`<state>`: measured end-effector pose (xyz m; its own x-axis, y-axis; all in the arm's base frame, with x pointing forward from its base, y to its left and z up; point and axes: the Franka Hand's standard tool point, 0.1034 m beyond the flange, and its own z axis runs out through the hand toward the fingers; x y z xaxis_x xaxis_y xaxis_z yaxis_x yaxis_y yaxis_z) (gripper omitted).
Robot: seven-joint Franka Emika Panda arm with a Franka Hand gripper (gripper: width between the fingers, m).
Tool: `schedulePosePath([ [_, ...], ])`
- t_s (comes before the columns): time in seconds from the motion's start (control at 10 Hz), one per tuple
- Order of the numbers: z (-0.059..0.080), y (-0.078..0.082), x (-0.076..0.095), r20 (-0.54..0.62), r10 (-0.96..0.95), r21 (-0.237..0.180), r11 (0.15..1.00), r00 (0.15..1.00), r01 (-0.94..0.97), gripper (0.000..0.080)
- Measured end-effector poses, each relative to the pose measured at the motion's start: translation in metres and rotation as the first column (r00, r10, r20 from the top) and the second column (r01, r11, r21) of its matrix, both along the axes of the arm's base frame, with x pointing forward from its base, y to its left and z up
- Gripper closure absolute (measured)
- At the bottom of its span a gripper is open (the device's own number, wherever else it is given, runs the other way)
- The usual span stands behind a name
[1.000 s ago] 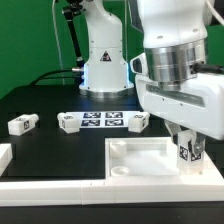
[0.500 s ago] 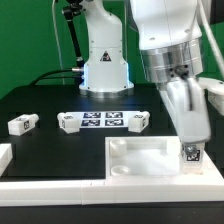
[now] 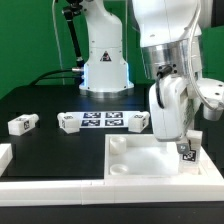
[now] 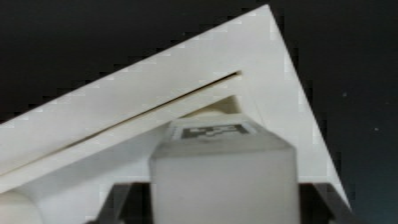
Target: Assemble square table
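The pincer [image 3: 184, 146] was seen pinching a held leg block [image 3: 187, 154], its jaws pressed against the block's two sides. The block was kept upright, with its black-and-white tag turned toward the exterior camera. It was placed over the corner of the table top [image 3: 140, 165] nearest the exterior view's right. Whether it touched the top could not be told.

In the wrist view the held leg block [image 4: 221, 170] was shown between the dark fingers [image 4: 123, 203]. The pincer [image 4: 222, 198] was closed around it, and the pointed corner of the table top [image 4: 196, 80] with its raised rim was seen just beyond.

The table top was laid flat on the black surface [image 3: 45, 148], just behind a white border rail [image 3: 60, 187]. Further back, an outer leg block [image 3: 22, 123] was seen lying toward the exterior view's left, well apart from the top. A second leg block [image 3: 68, 123] and a third leg block [image 3: 137, 121] were seen just beside the two ends of the marker board [image 3: 102, 120]
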<state>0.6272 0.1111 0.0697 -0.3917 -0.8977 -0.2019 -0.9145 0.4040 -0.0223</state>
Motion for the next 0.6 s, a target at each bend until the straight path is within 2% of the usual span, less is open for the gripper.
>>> schedulePosePath([
  [0.2, -0.0013, 0.0008, -0.0009, 0.001, 0.023, -0.003, 1.000, 1.000, -0.023, 0.0505],
  [0.3, -0.0015, 0.0011, -0.0010, 0.002, 0.029, -0.004, 1.000, 1.000, -0.029, 0.0261],
  [0.4, -0.0018, 0.0016, -0.0012, 0.002, 0.036, -0.004, 0.999, 0.999, -0.036, 0.0261],
  [0.5, -0.0020, 0.0020, -0.0014, 0.003, 0.040, -0.005, 0.999, 0.999, -0.040, 0.0178],
  [0.6, -0.0009, 0.0037, -0.0014, 0.005, 0.049, -0.005, 0.999, 0.999, -0.049, 0.0178],
])
